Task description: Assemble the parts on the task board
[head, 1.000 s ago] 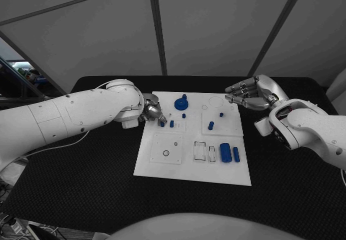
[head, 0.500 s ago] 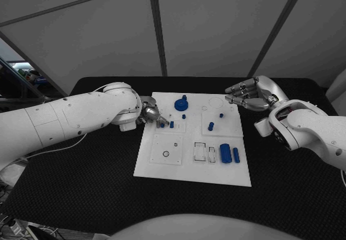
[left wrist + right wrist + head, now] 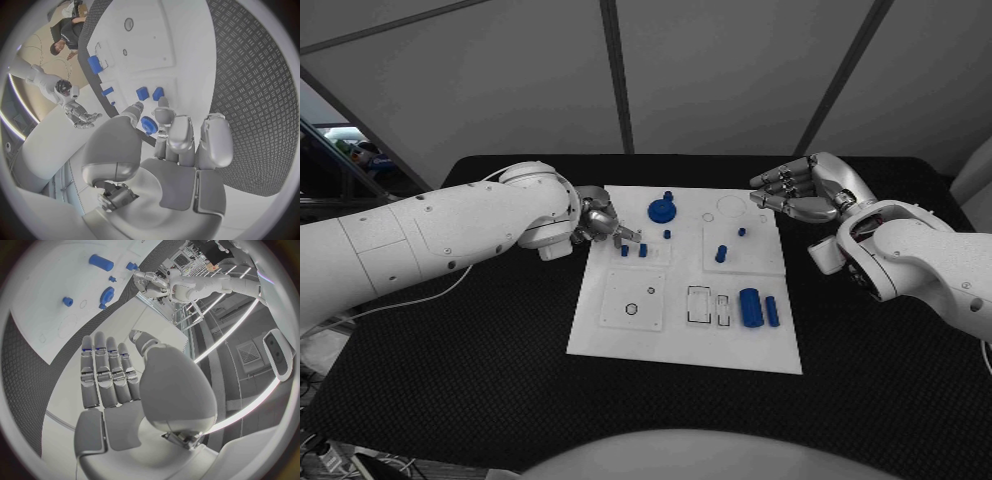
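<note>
Head view: task board (image 3: 687, 340) lies centre frame on the black surface (image 3: 473, 370); left hand (image 3: 600, 221) at its upper-left edge, grasp unclear; right hand (image 3: 798, 190) upper right, empty, fingers loosely spread.
Left wrist view: left hand's fingers (image 3: 179, 137) curled; round blue part (image 3: 149, 125) half hidden behind them, contact unclear.
Right wrist view: right hand fingers (image 3: 106, 372) straight, holding nothing.

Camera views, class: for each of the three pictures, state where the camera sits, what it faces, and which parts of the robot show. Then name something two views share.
Head view: on the robot's head, looking down at the task board; both arms, left hand, right hand.
Left wrist view: behind the left hand, facing the board.
Right wrist view: behind the right hand, its fingers apart, board beyond.
Shared: the round blue part.
</note>
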Available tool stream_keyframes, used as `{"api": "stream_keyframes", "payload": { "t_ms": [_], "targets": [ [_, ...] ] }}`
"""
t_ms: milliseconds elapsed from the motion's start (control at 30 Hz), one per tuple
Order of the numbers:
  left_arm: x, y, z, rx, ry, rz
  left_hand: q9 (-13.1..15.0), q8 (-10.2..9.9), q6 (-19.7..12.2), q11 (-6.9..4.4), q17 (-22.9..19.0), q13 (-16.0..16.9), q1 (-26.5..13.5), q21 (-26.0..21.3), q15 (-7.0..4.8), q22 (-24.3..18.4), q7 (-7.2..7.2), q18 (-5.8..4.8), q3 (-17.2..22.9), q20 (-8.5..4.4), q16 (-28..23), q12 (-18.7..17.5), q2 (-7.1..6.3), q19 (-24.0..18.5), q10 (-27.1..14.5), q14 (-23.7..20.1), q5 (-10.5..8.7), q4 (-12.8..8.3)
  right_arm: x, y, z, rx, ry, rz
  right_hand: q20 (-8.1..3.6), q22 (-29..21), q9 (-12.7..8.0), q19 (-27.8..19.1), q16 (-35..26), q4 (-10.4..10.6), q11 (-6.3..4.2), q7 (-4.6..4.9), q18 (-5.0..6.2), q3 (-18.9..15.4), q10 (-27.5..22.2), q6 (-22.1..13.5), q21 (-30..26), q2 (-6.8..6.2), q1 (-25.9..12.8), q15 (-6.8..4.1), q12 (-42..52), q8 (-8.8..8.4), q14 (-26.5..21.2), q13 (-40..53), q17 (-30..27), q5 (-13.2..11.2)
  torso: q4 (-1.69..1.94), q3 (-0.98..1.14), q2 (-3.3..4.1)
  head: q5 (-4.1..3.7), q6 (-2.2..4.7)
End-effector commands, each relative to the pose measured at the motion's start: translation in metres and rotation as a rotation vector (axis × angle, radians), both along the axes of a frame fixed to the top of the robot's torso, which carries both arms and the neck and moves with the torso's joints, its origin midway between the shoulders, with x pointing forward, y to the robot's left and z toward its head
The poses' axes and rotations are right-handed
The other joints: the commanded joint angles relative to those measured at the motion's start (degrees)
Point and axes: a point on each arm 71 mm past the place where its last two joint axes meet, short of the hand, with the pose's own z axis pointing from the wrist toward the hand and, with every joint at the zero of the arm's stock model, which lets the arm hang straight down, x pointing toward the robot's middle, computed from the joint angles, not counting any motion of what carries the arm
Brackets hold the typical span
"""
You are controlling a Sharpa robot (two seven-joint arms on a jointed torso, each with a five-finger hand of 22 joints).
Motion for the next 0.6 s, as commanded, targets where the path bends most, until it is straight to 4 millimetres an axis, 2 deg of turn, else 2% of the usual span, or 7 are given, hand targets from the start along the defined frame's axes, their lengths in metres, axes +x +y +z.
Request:
{"api": "stream_keyframes", "payload": {
  "t_ms": [33,200,333,400,467,533,600],
  "targets": [
    [0.003,0.0,0.01,-0.088,-0.078,0.046,0.1,-0.4,-1.0,0.32,-0.2,-2.6,1.3,-1.6,0.54,0.2,0.3,1.22,-1.4,0.17,0.0,-2.2,0.06,-1.1,-1.4,0.7,0.09,0.3,0.0,0.001,0.001,0.004,-0.005,0.007,0.41,-0.1,0.0,0.0,-0.1,-0.1,0.01,-0.06,0.29,0.3,-0.5,-0.3,-0.2,-0.1,-0.6,-0.15,-0.1,-0.2,-0.4,-0.1,-0.1,0.2,0.01,0.02,0.02,-0.06,0.07],
    [0.004,0.001,0.017,-0.139,-0.137,0.045,-0.3,-1.0,-3.5,1.23,-1.2,-7.7,4.9,-6.0,1.36,-3.4,1.39,2.23,-3.4,0.85,-0.9,-6.4,0.8,-3.8,-4.9,0.2,0.22,0.1,0.0,0.0,0.001,0.003,-0.005,0.005,0.41,-0.1,0.0,0.0,-0.1,-0.1,0.01,-0.06,0.29,0.3,-0.5,-0.3,-0.2,-0.1,-0.6,-0.15,-0.1,-0.2,-0.4,-0.1,-0.1,0.2,0.0,0.03,-0.01,-0.2,0.11],
    [0.004,-0.005,0.025,-0.212,-0.216,-0.001,-2.1,-2.4,-7.3,2.95,2.4,-9.7,10.5,-17.8,2.81,-12.7,3.17,4.66,-3.9,2.04,2.7,-8.8,1.63,-11.5,-10.1,0.2,0.27,-1.2,0.0,-0.001,0.001,0.003,-0.005,0.004,0.42,-0.1,-0.1,0.0,-0.1,-0.1,0.03,-0.03,0.29,0.3,-0.5,-0.4,-0.2,-0.1,-0.6,-0.13,-0.1,-0.21,-0.4,0.0,-0.1,0.2,0.0,0.02,0.05,-0.36,0.32],
    [0.004,-0.01,0.029,-0.256,-0.268,-0.034,-3.7,-3.6,-8.9,3.96,-3.9,-10.8,14.0,-25.8,3.68,-18.9,4.32,6.14,-2.8,2.68,-2.4,-10.5,2.14,-16.8,-13.5,-3.5,0.31,-2.4,0.0,-0.001,0.001,0.003,-0.005,0.004,0.42,-0.1,-0.1,0.0,-0.1,-0.1,0.03,-0.03,0.29,0.3,-0.5,-0.4,-0.2,-0.1,-0.6,-0.13,-0.1,-0.21,-0.4,0.0,-0.1,0.2,0.02,0.04,0.04,-0.49,0.36],
    [0.004,-0.017,0.034,-0.307,-0.345,-0.084,-5.9,-5.4,-10.3,5.27,-19.2,-13.5,18.7,-32.1,5.05,-23.0,5.6,6.47,-0.2,3.71,-16.4,-14.8,2.41,-21.7,-19.1,-13.8,0.51,-4.2,0.0,-0.001,0.001,0.003,-0.005,0.004,0.42,-0.1,-0.1,0.0,-0.1,-0.1,0.03,-0.03,0.29,0.3,-0.5,-0.4,-0.2,-0.1,-0.6,-0.13,-0.1,-0.21,-0.4,0.0,-0.1,0.2,-0.01,0.07,0.03,-0.63,0.51],
    [0.003,-0.023,0.036,-0.328,-0.412,-0.133,-8.4,-6.9,-10.4,6.48,-23.7,-17.1,21.7,-36.4,6.58,-25.5,7.03,6.33,2.6,4.91,-22.1,-18.9,1.97,-24.7,-21.4,-19.9,0.48,-5.4,0.0,-0.001,0.001,0.003,-0.005,0.004,0.42,-0.1,-0.1,0.0,-0.1,-0.1,0.03,-0.03,0.29,0.3,-0.5,-0.4,-0.2,-0.1,-0.6,-0.13,-0.1,-0.21,-0.4,0.0,-0.1,0.2,-0.02,0.05,0.02,-0.75,0.67],
    [0.0,-0.029,0.035,-0.332,-0.481,-0.193,-10.7,-8.1,-10.1,6.96,-25.6,-20.0,23.6,-38.5,6.97,-27.1,7.08,6.65,4.7,5.54,-24.0,-21.6,0.82,-25.1,-21.7,-21.0,0.23,-6.5,0.0,0.0,0.001,0.003,-0.005,0.004,0.42,-0.1,-0.1,0.0,-0.1,-0.1,0.04,-0.02,0.29,0.3,-0.6,-0.4,-0.3,-0.09,-0.6,-0.12,-0.1,-0.22,-0.4,0.0,-0.1,0.3,-0.06,0.02,0.05,-0.97,0.86]
  ]
}}
